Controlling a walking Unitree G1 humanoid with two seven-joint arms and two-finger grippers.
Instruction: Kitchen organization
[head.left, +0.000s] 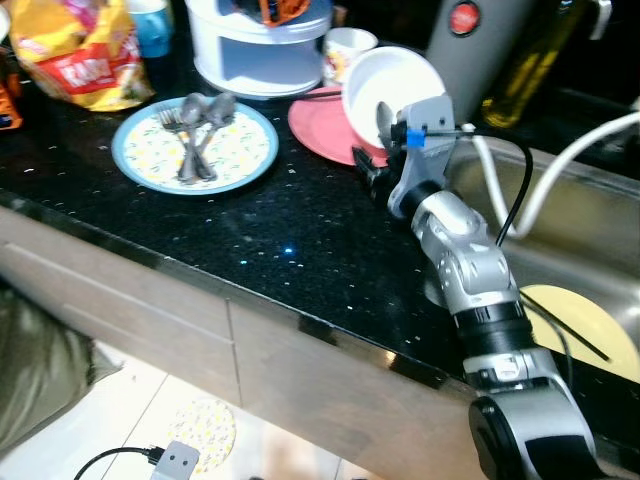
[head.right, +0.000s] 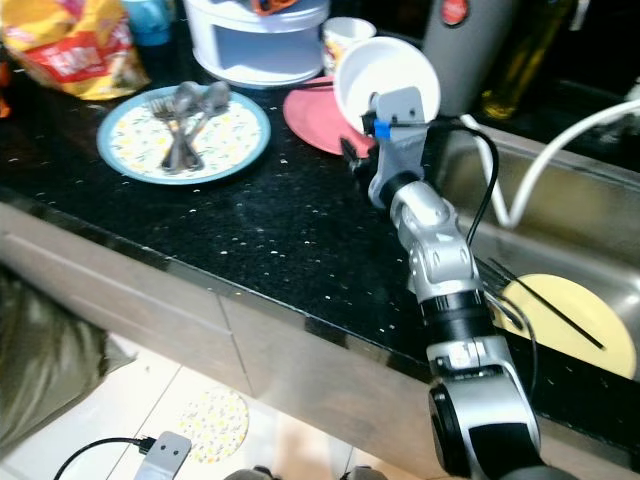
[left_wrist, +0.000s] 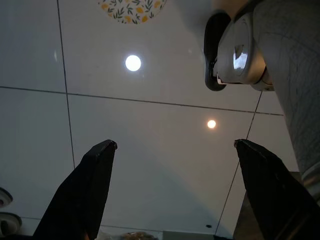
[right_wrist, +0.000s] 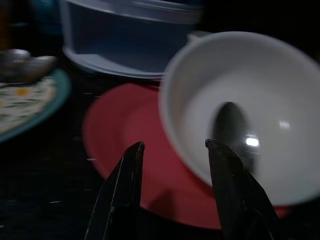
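Right gripper (right_wrist: 172, 147), fingers apart and holding nothing, straddles the near rim of the tilted white ceramic bowl (right_wrist: 250, 110) on the round red plate (right_wrist: 125, 145), far right of the black counter (head.left: 250, 250). Risk: bowl is tipped, so closing could skid it toward the steel sink (head.left: 590, 240). Left gripper (left_wrist: 175, 147) hangs spread over the floor.

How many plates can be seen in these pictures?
3: a blue patterned plate holding cutlery on the counter, a red plate under the tilted white bowl, and a yellow plate in the sink. Others may be hidden.
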